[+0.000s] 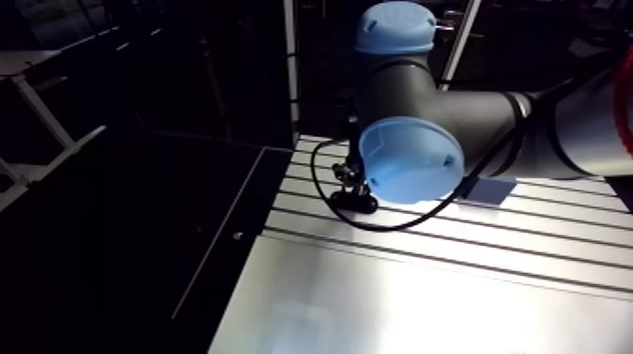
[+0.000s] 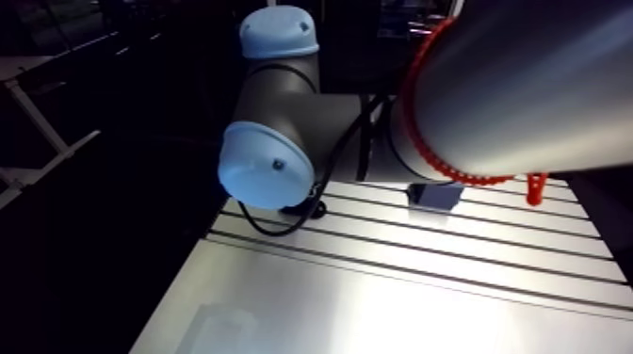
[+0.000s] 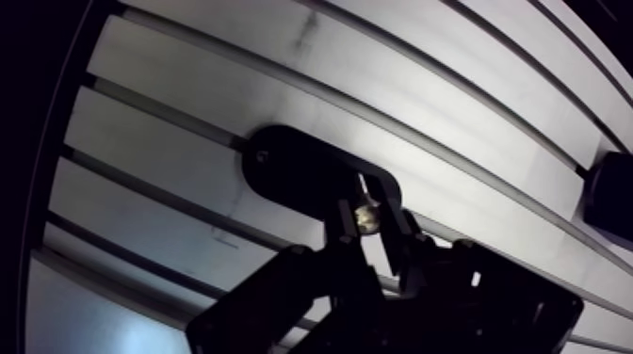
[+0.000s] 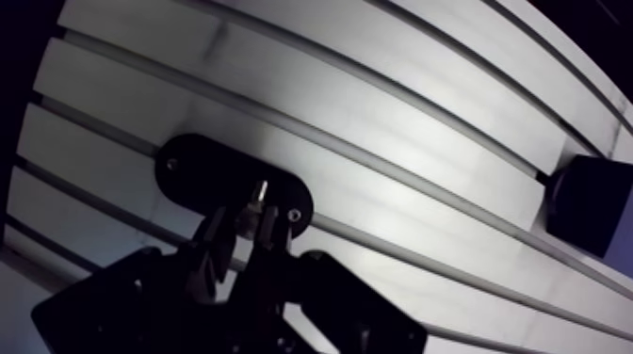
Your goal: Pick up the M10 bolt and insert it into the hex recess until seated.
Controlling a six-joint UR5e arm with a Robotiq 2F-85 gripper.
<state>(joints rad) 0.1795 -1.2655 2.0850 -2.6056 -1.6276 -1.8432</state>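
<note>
In the wrist view my gripper (image 4: 247, 222) is shut on a small shiny M10 bolt (image 3: 365, 218), which is pinched between the two dark fingertips. Directly under the bolt lies a black oval plate (image 3: 292, 169) on the slotted aluminium table (image 3: 188, 113), with a small hole near each end. The bolt's tip is over the plate's end nearest the gripper. The hex recess is hidden behind the bolt and fingers, and I cannot tell whether the bolt touches the plate. In the arm view the gripper (image 1: 352, 184) hangs low over the same black plate (image 1: 354, 201), mostly covered by the arm's blue joint cap.
A dark square block (image 4: 586, 203) stands on the table a few slots away, beside the gripper, and also shows as the block (image 1: 491, 191) in the arm view. The table's edge (image 1: 247, 247) drops into darkness close to the plate.
</note>
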